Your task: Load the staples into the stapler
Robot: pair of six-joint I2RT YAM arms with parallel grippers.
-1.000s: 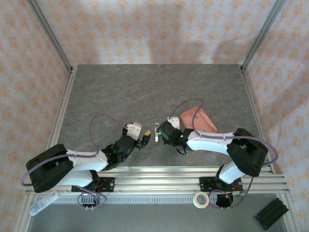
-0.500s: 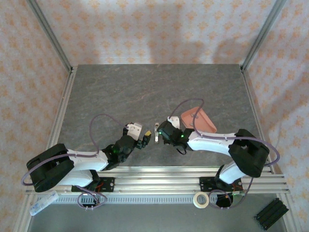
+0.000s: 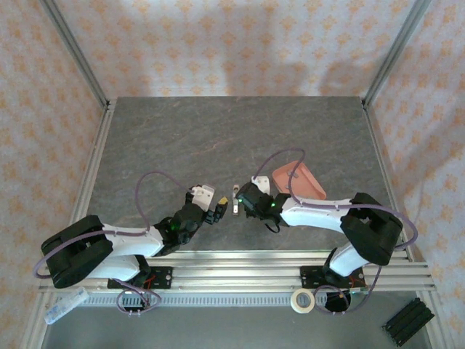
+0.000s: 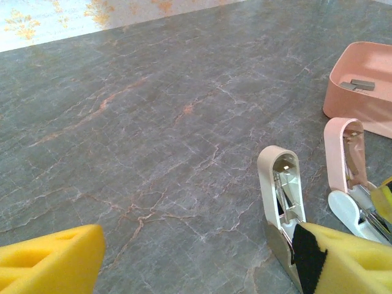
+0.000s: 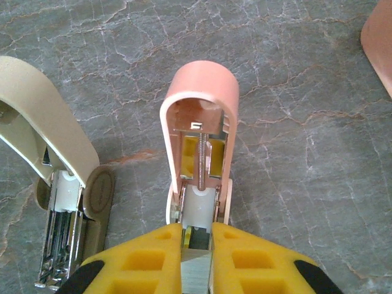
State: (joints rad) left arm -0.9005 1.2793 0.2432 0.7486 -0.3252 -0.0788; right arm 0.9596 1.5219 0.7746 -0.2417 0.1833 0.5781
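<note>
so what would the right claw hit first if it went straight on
most likely the open pink stapler, lying directly ahead of the right claw, which pinches a staple strip; the gap is hard to judge

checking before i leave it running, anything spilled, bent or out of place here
Nothing stands out. The pink stapler and the beige stapler lie side by side with lids swung open, as loading needs. Staples sit inside the pink tray, none seen spilled on the table.

Robot lab cell — aluminium frame (image 3: 74,51), patterned walls (image 3: 232,43)
</note>
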